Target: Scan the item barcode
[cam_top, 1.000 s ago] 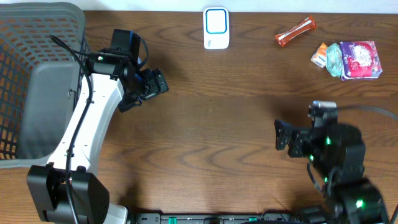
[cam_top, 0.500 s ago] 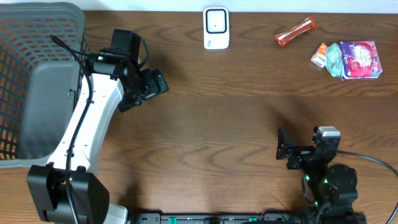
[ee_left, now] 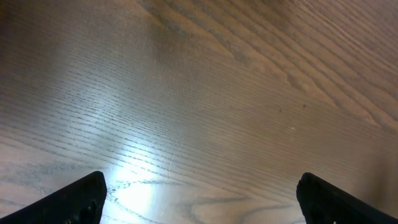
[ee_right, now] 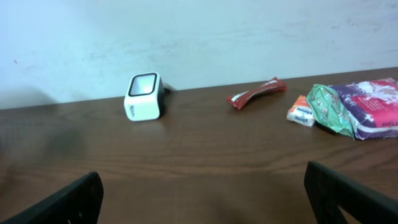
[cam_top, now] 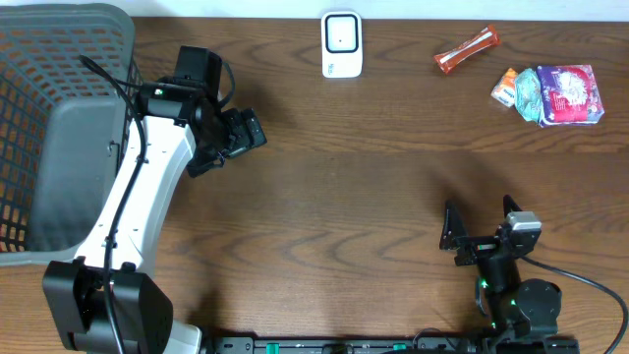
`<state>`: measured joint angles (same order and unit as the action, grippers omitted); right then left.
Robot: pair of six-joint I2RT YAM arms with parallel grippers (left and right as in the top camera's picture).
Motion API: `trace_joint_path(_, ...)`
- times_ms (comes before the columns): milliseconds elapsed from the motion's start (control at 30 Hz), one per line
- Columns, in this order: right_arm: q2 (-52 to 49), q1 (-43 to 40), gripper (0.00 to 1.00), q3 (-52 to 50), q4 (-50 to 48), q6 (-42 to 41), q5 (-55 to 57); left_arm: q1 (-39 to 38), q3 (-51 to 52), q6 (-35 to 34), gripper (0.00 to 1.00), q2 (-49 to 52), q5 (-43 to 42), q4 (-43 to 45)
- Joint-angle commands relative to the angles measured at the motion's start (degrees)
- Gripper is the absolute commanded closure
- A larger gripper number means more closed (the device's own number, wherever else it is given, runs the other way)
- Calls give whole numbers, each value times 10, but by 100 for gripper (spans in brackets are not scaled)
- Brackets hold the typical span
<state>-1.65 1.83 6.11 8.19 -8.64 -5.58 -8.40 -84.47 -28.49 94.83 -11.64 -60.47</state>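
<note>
Brown wood-grain table [cam_top: 344, 197] everywhere, pale wall [ee_right: 186, 37] at the back, and nothing in either of my grippers. Both sets of jaws stand spread wide and empty. My left gripper [cam_top: 231, 143] hangs over bare wood, and my right gripper [ee_right: 199, 199] sits low, looking across the table.

What worries me is this. The nearest candidate, ahead and to the right of my right jaws, is the little orange packet [ee_right: 300, 111], and it's right up against the green and purple pouch [ee_right: 357, 106]. If I come in sloppy with jaws this wide, I'd probably shove both or pinch the wrong one. That pouch also looks soft and crinkly, so I'd guess its barcode could end up folded or facing away.

The red-orange stick wrapper [ee_right: 257, 93] lies on its own farther back, ahead and slightly right. I reckon it's the cleaner pick. The white scanner [ee_right: 143, 96] is far ahead, left of my right jaws' centre, by the wall. My left jaws see only wood.
</note>
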Motion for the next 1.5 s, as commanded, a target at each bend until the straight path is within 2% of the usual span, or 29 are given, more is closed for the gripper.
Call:
trace_joint_path(0,14,-11,1,-20,-11,7,-4,1,-6,3,2,3,6,-3)
trace_joint_path(167,14,-17,1,-57,-68,3,-4,1,-6,3,2,3,6,-3)
trace_joint_path(400,14,-17,1,-58,-41,2,12,1,-6,3,2,3,6,-3)
trace_joint_path(767,14,-17,1,-58,-41,65,12,1,-6,3,2,3,6,-3)
trace_joint_path(1467,14,-17,1,-58,-42,66,10,1,-6,3,2,3,6,-3)
